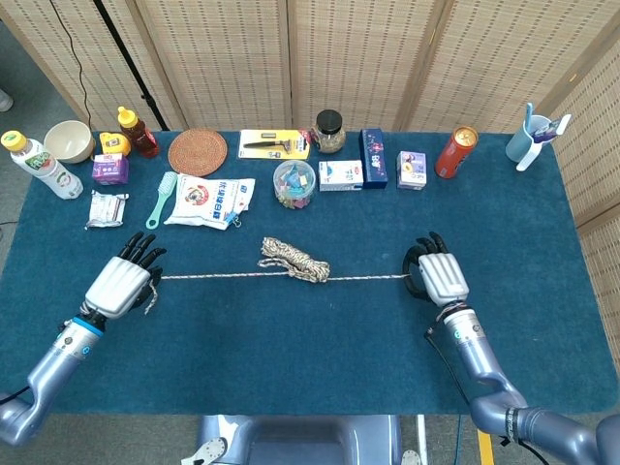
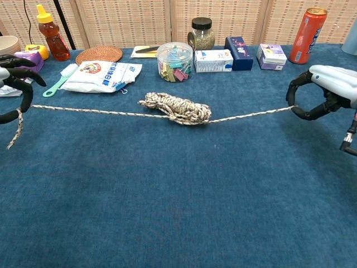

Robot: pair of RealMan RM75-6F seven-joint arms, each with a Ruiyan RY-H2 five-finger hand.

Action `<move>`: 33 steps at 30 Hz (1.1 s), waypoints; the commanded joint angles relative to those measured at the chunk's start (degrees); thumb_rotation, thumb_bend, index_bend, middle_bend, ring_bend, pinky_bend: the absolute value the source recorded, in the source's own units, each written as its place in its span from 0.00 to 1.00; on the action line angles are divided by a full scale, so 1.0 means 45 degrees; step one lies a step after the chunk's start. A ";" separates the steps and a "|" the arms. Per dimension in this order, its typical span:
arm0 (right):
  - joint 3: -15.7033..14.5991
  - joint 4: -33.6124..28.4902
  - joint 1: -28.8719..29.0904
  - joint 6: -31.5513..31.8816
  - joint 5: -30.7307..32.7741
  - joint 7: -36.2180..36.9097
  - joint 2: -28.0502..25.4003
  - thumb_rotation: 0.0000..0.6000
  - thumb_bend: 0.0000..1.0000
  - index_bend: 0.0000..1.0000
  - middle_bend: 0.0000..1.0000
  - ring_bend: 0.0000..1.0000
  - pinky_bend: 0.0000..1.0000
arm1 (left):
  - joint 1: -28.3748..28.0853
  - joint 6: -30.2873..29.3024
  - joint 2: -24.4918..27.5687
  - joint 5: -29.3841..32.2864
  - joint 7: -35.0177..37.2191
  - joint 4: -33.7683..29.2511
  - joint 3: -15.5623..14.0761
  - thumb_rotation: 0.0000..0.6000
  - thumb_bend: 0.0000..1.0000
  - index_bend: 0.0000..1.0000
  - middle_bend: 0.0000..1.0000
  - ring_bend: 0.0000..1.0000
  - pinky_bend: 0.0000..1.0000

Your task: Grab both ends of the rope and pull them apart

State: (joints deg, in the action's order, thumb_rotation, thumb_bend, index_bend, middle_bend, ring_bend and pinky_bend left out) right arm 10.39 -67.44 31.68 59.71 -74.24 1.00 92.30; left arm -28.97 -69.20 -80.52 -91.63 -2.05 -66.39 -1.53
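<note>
A speckled beige rope lies across the blue table, its middle still a bundled coil. My left hand pinches the rope's left end at the table's left side; a short tail dangles below the fingers. At the right, my right hand grips the other end between curled fingers. The strands run nearly straight from each hand to the coil.
Along the back stand a clip-filled clear tub, a snack bag, a green brush, small boxes, a jar, an orange can, a wicker coaster, bottles and a bowl.
</note>
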 commanded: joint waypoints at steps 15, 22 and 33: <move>0.0083 0.0307 -0.0254 0.0044 0.0246 0.0068 -0.0751 1.00 0.55 0.69 0.37 0.17 0.01 | 0.0350 -0.0113 0.0690 0.0622 0.0182 0.0121 0.0318 1.00 0.42 0.74 0.23 0.04 0.00; 0.0081 0.0356 -0.0365 0.0079 0.0307 0.0109 -0.0949 1.00 0.55 0.69 0.37 0.17 0.01 | 0.0469 -0.0154 0.0882 0.0760 0.0221 0.0139 0.0388 1.00 0.42 0.74 0.23 0.04 0.00; 0.0132 0.0534 -0.0596 0.0178 0.0491 0.0090 -0.1384 1.00 0.55 0.69 0.38 0.18 0.01 | 0.0793 -0.0269 0.1362 0.1120 0.0244 0.0269 0.0511 1.00 0.42 0.74 0.23 0.04 0.00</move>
State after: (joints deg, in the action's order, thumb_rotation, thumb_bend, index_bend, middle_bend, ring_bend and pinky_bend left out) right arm 10.94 -65.24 29.24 60.47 -72.26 1.44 86.46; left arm -25.78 -70.25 -74.85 -87.08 -1.06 -65.44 0.60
